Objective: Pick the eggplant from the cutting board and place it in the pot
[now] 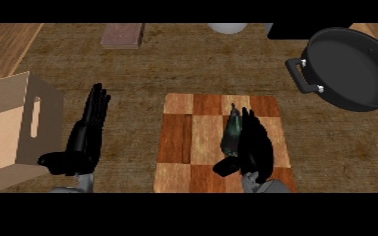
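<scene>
The checkered wooden cutting board lies at the near edge of the counter, about midway along it. The dark eggplant lies on the board's right half, lengthwise, its thin stem end pointing toward the far edge. The right hand is at the eggplant's right side, fingers stretched along it and touching it, the thumb curled in at the near end of the vegetable; the hand is closing round the eggplant, which rests on the board.

The black pot sits at the counter's far right corner, a handle facing the board, well apart from it.

The left hand rests open near the left part of the near edge, fingers straight and pointing away, holding nothing. Just beside it to the left stands a light wooden box with a slot handle. A small reddish-brown block and a pale round object sit at the far edge.
</scene>
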Controlling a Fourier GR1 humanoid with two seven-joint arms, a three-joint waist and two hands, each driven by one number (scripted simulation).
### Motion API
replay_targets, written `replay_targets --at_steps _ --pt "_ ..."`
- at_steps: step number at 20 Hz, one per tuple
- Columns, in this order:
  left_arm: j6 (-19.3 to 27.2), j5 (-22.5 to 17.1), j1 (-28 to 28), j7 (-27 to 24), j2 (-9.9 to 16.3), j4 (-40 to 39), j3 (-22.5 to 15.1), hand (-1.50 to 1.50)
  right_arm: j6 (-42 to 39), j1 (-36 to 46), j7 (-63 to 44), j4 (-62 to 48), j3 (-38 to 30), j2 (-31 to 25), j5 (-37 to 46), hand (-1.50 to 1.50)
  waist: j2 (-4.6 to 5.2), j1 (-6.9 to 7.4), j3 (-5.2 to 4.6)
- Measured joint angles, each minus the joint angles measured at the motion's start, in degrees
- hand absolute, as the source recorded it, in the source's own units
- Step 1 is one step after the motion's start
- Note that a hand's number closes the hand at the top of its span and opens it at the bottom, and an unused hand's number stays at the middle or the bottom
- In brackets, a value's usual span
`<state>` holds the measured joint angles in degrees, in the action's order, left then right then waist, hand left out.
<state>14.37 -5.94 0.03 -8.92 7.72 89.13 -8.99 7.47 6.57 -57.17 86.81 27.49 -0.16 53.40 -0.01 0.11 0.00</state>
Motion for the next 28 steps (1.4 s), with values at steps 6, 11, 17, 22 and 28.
replay_targets --at_steps 6,11,17,22,28 --pt "-1.8 0.0 0.4 0.3 0.3 1.1 1.3 0.00 3.0 3.0 3.6 -5.1 -1.4 -0.5 1.9 1.50 -0.18 0.04 -0.06" --pt "-1.4 1.4 0.1 0.7 -1.0 0.9 1.3 0.00 5.1 3.3 4.7 -5.1 -1.6 -0.2 6.4 1.50 -0.25 -0.04 -0.07" --pt "-2.2 2.3 0.7 1.2 -1.6 1.9 1.9 0.00 5.2 3.7 6.5 -5.7 -1.7 0.1 9.1 1.50 -0.24 -0.01 -0.06" --pt "-2.8 2.3 -1.2 2.2 -1.8 1.6 1.6 0.00 -3.8 12.3 18.4 -11.6 -2.4 -4.7 3.3 1.50 0.27 1.46 -0.03" --pt "-2.8 2.5 -1.6 1.8 -2.1 0.8 1.9 0.00 -5.0 23.0 33.5 -21.6 -4.9 -8.8 1.5 1.50 0.38 1.38 0.02"
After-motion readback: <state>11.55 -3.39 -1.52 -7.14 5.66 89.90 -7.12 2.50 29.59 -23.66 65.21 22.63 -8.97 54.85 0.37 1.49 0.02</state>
